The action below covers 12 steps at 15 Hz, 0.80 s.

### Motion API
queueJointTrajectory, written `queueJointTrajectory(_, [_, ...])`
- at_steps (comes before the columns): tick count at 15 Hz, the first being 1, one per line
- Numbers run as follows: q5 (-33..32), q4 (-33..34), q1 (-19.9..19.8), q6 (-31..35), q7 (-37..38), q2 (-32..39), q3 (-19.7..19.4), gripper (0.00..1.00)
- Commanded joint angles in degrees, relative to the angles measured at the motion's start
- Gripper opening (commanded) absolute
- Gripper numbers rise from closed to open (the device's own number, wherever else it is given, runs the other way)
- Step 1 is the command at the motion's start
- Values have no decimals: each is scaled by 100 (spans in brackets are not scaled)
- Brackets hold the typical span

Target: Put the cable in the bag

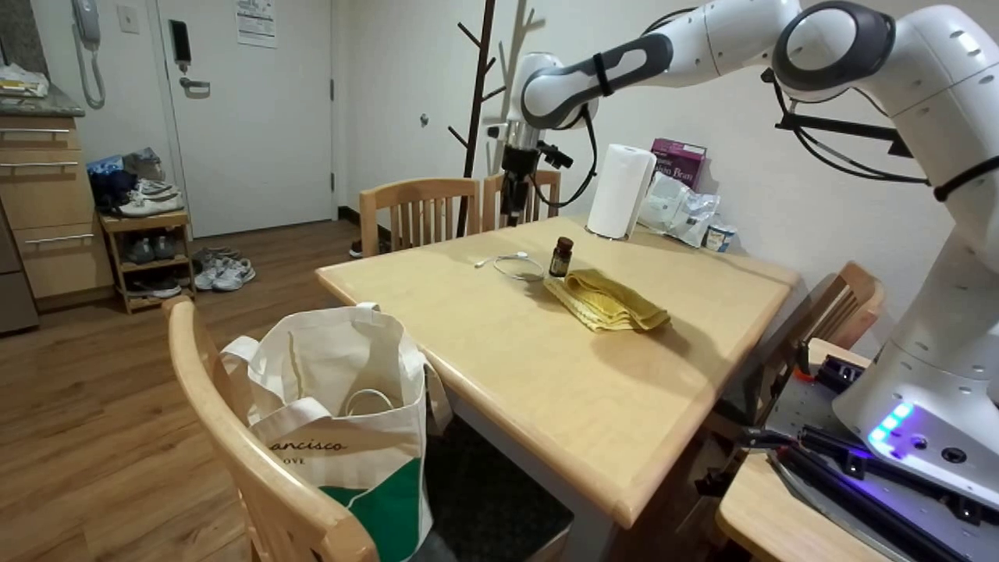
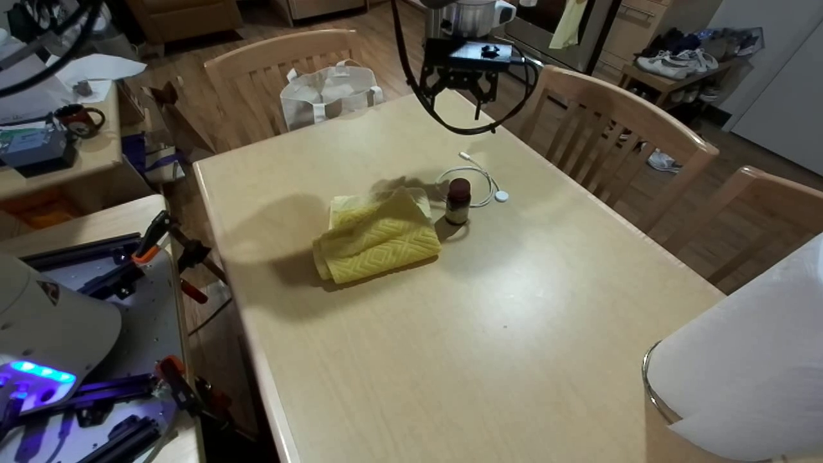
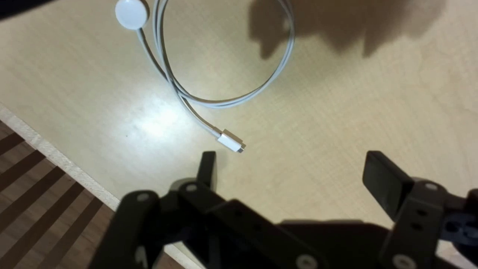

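The white cable (image 1: 521, 255) lies loosely coiled on the table, beside a small dark bottle. It also shows in an exterior view (image 2: 501, 196). In the wrist view the cable (image 3: 220, 104) has a round white puck at one end and a small plug at the other. The white and green tote bag (image 1: 367, 445) stands open on a chair at the table's edge; it also shows in an exterior view (image 2: 331, 96). A pale curved loop inside it cannot be identified. My gripper (image 3: 291, 164) is open and empty above the table, its left fingertip near the plug in the wrist view.
A brown bottle (image 1: 560, 257) stands close to the cable. A folded yellow cloth (image 1: 613, 300) lies beside the bottle. A paper towel roll (image 1: 622, 191) stands at the back of the table. A chair back (image 1: 421, 191) rises by the table edge.
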Motion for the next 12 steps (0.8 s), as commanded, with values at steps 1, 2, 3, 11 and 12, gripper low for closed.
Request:
queueJointTrajectory(1, [-341,578,34,144,-113,485,-90,100])
queueJointTrajectory(2, [-484,730,44,252,-156,639,-142,100])
queueJointTrajectory(3, [-532,871,-14,340,-189,813,-150,100])
queueJointTrajectory(11, [-500,1972,-294,-189,-1042,1902,-141,100])
queueJointTrajectory(12, [-477,2083,-344,-266,-1196,1987,-131,100])
